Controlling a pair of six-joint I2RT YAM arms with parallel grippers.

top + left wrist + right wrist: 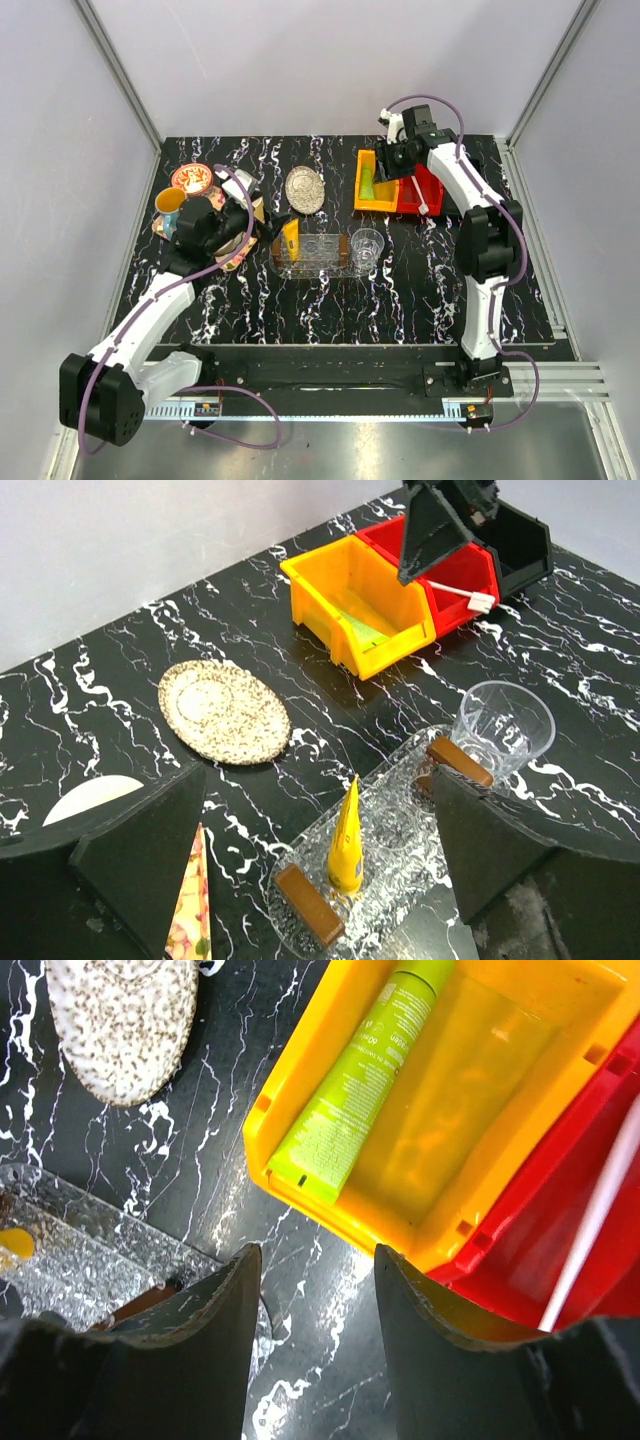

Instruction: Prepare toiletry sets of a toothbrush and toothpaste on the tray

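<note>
Toothpaste first: the lime green tube (350, 1090) lies flat on the floor of the yellow bin (300, 1175), just ahead of the right gripper (318, 1255) and past the bin's near wall; its crimped tail points back toward the fingertips and its cap end points away. That gripper hangs with its jaws moderately apart and nothing between them. The toothbrush (590, 1230), a slim white stick, lies in the red bin (520, 1260) off to the gripper's right.

The orange-yellow tube (346, 840) rests on the tray (400, 810), just ahead of the left gripper (318, 780) and between its fingers, which are spread wide and hold nothing; whether the tube lies flat or leans I cannot tell.

By my judgement the green tube is light, soft-walled and glossy; it will dent under a hard pinch and may slide in smooth pads. The best hold looks to be across the narrow width at mid-body, coming straight down so the fingers clear the bin walls; the thin tail offers little to grip, and the cap end is stiffer but round. The toothbrush looks stiff, light and prone to pivot; a pinch at mid-handle seems safest.
</note>
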